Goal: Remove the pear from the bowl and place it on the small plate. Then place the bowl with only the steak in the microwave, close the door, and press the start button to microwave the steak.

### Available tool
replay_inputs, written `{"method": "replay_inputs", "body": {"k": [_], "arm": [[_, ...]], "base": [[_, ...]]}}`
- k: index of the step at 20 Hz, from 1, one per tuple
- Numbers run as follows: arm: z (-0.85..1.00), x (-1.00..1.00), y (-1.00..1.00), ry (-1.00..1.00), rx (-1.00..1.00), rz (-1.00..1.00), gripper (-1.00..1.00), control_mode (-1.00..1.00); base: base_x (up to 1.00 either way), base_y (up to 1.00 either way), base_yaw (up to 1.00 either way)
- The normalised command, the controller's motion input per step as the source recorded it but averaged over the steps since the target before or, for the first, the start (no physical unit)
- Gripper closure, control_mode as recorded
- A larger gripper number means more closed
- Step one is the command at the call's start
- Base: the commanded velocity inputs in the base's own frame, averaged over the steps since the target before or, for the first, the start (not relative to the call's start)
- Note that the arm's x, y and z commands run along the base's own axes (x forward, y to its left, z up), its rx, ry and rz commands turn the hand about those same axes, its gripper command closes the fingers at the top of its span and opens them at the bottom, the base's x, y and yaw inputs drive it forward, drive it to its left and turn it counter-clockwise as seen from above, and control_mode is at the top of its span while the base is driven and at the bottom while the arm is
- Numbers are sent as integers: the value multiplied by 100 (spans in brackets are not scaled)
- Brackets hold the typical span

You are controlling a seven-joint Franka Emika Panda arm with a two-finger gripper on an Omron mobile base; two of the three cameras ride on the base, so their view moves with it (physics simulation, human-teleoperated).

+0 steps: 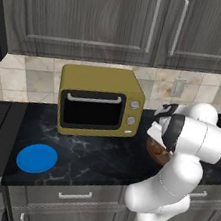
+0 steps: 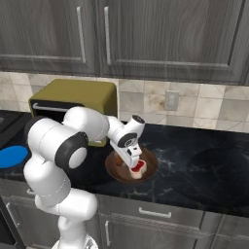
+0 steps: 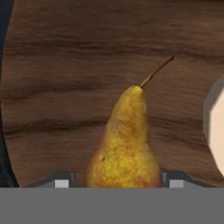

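The gripper (image 3: 115,183) sits low in the wooden bowl (image 3: 65,87), its jaws set either side of the pear (image 3: 124,144); whether they press it, I cannot tell. The steak (image 2: 138,168) lies just beside the gripper in that bowl, and the small plate (image 1: 36,158) is well apart on the counter (image 1: 100,156).

Pear (image 3: 124,144) base cut off below (steak (image 3: 215,127) clipped at right edge), bowl (image 1: 155,151) half behind arm.

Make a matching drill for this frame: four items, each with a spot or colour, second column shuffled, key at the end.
Items
1. pear
2. plate
3. steak
4. oven

Descriptions
A. mustard yellow, against the tiled wall
B. red with a white rim, in the bowl
C. blue, bare, on the counter near the stove
D. between the fingertips of the gripper, stem pointing away

Pairs: 1-D, 2-C, 3-B, 4-A
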Motion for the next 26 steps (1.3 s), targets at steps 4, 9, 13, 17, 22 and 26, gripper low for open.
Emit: {"method": "replay_inputs", "body": {"k": [4,9,13,17,22,26], "arm": [[-6,-6,0,-3,0,0,100,-100],[54,-36,0,-14,0,0,100,-100],[100,-74,8,-27,-1,0,100,-100],[23,-23,13,-6,0,0,100,-100],[20,-61,39,-9,-3,0,100,-100],[46,-63,100,-15,-15,2,100,-100]], "base": [[0,0,0],[0,0,0],[0,0,0],[0,0,0],[0,0,0],[0,0,0]]}}
